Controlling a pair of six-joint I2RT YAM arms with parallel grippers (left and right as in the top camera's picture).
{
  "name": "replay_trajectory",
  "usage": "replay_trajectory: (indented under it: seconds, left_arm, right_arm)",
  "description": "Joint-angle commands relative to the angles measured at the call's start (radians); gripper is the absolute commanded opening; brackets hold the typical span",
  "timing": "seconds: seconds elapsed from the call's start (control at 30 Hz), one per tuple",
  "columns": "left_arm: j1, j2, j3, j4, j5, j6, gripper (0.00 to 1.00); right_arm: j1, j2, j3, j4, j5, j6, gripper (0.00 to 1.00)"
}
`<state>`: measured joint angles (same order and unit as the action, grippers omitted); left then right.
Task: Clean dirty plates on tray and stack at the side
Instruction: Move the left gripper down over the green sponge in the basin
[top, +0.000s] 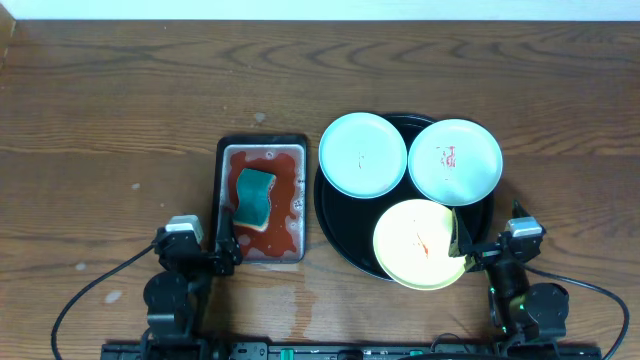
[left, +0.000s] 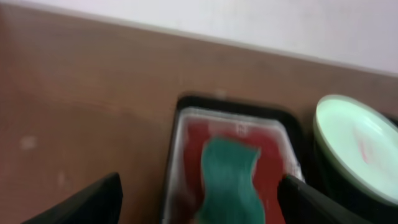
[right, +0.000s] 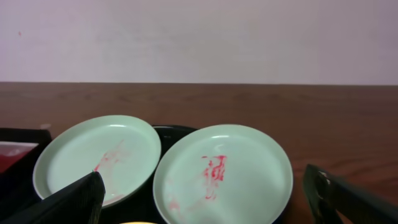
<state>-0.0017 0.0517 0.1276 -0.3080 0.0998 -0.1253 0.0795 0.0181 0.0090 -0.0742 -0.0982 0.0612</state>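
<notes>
The round black tray (top: 332, 215) holds three plates. A mint-blue plate (top: 362, 154) sits at its back left and a white plate (top: 455, 161) at back right, both with faint red smears. A pale yellow plate (top: 420, 243) with a red streak lies at the front. My right gripper (top: 475, 252) is open at the yellow plate's right edge, holding nothing. In the right wrist view its gripper (right: 208, 205) faces the white plate (right: 224, 174) and the mint plate (right: 99, 158). My left gripper (top: 222, 250) is open and empty at the front left corner of the small tray.
A small rectangular black tray (top: 262, 150) of red liquid stands left of the round tray, with a green sponge (top: 254, 196) lying in it. The left wrist view shows the sponge (left: 230, 180) just ahead between the fingers. Bare wooden table (top: 110, 130) lies to the left and behind.
</notes>
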Motion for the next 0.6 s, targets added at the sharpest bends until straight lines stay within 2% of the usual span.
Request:
replay_trajectory:
  seconds: [0.0, 0.2, 0.57]
  left_arm:
    - [0.003, 0.057, 0.109, -0.056, 0.017, -0.022, 0.8]
    - [0.003, 0.227, 0.304, -0.202, 0.028, -0.023, 0.8]
    - [0.003, 0.637, 0.71, -0.537, 0.068, -0.022, 0.8]
  right_arm:
    - [-0.003, 0.033, 0.042, -0.051, -0.022, 0.048, 0.99]
    - [-0.003, 0.197, 0.2, -0.2, -0.022, 0.048, 0.99]
    - [-0.003, 0.7, 0.652, -0.597, -0.048, 0.08, 0.99]
